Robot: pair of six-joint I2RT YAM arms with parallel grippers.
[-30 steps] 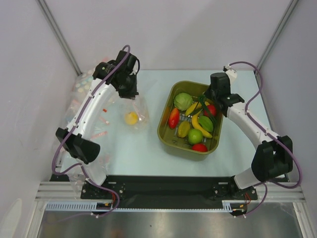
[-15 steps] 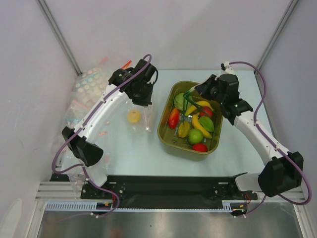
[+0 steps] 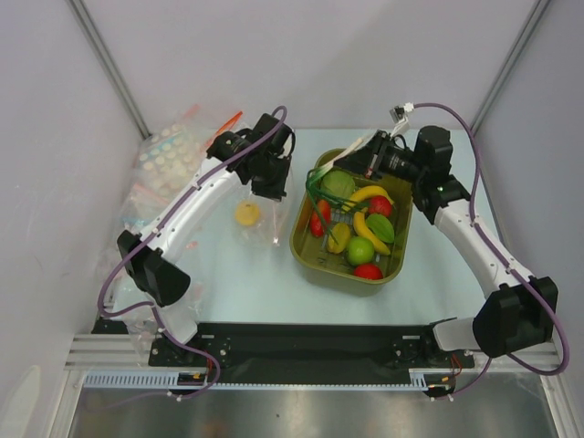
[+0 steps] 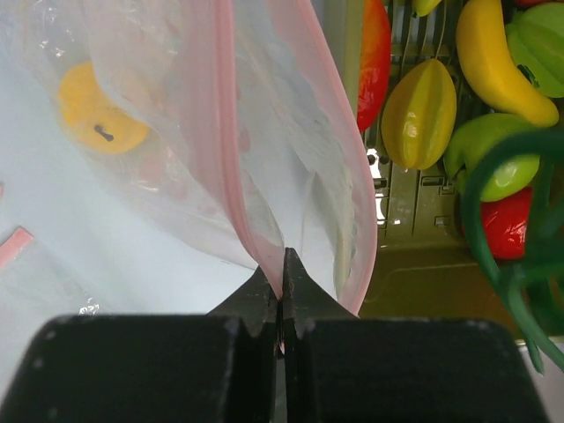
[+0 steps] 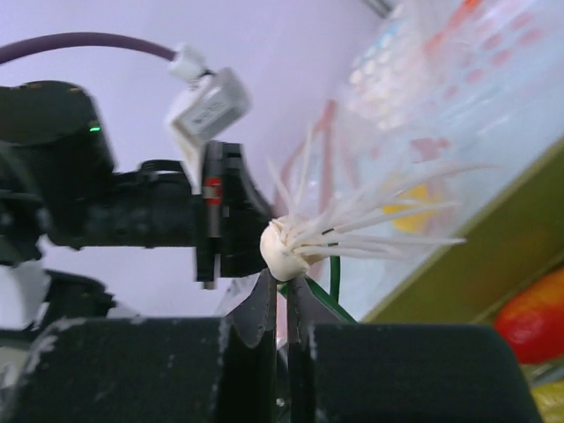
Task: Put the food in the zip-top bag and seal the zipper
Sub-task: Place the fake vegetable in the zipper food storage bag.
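The left jaws are pressed fully shut on the zipper (image 4: 220, 141) of the bag (image 3: 263, 212). The two pink runs of the strip meet at the jaw tips and spread apart away from them, so the mouth gapes. A second ago these jaws were further left of the tub (image 3: 301, 245). They have since carried the bag's mouth rightward, and it now hangs just beside the tub's left wall. The bag's body lies on the counter (image 3: 246, 274) left of the tub. The lemon (image 3: 245, 214) is inside it, about where it was before.

The right jaws are also closed, gripping the white bulb of a spring onion (image 5: 282, 247), whose pale roots bristle out past the tips. A second ago they were above the fruit at the tub's right side. They have since risen above its far rim and turned to point left. The onion's green stalks (image 3: 316, 187) loop down over the tub's far-left corner.

The tub holds the bananas (image 3: 370, 193), the green apple (image 3: 359, 251) and a tomato (image 3: 369, 271), with a cabbage (image 3: 338, 185) and a yellow starfruit (image 4: 419, 115). Dotted bags (image 3: 162, 153) lie well left of the tub.
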